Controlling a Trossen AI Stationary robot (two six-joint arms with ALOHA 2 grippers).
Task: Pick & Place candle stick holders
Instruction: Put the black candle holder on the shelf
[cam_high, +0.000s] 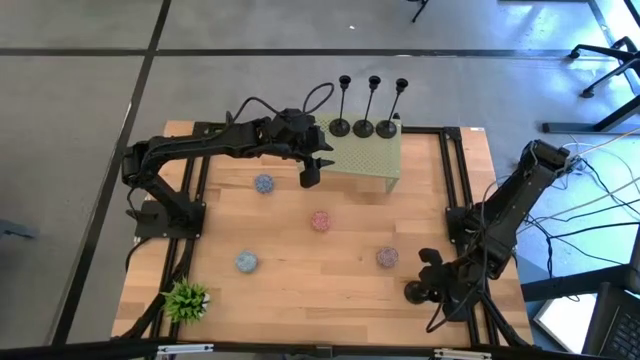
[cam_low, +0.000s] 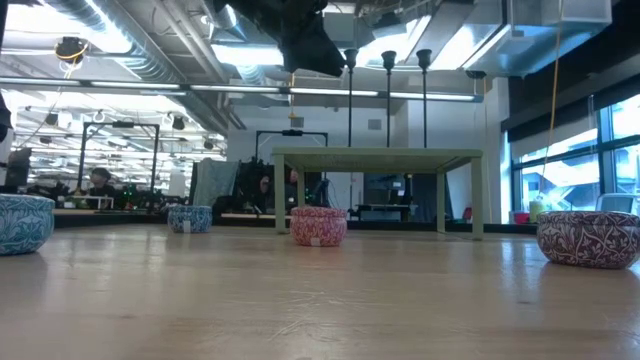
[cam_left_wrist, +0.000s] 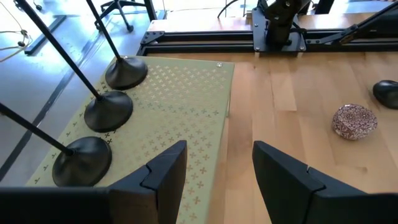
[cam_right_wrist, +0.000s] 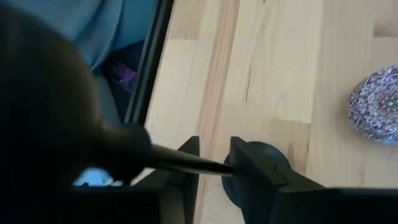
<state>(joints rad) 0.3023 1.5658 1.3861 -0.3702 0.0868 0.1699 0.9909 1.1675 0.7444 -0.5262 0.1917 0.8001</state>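
Three black candle stick holders (cam_high: 363, 127) stand upright in a row, by their round bases, on the far edge of a low green stand (cam_high: 365, 158). They also show in the left wrist view (cam_left_wrist: 109, 112) and the low view (cam_low: 388, 100). My left gripper (cam_high: 310, 172) hangs open and empty above the stand's near left corner, its fingers (cam_left_wrist: 168, 171) apart. A fourth holder (cam_high: 413, 292) is at the table's near right. My right gripper (cam_high: 428, 262) is closing on its thin stem. My right gripper has the fourth holder's thin stem (cam_right_wrist: 211, 165) between its two fingers, well above the round base (cam_right_wrist: 264, 163). The fingers come from above, pointing down, and lie across the stem. The stem slants up toward the wrist. I cannot tell whether the base rests on the table.
Four small patterned bowls stand on the wood: blue (cam_high: 263, 183), pink (cam_high: 320, 221), blue (cam_high: 246, 262) and maroon (cam_high: 387, 258), the last close to my right gripper. A green plant (cam_high: 186, 300) is at the near left corner. Black rails (cam_high: 450, 170) edge the table.
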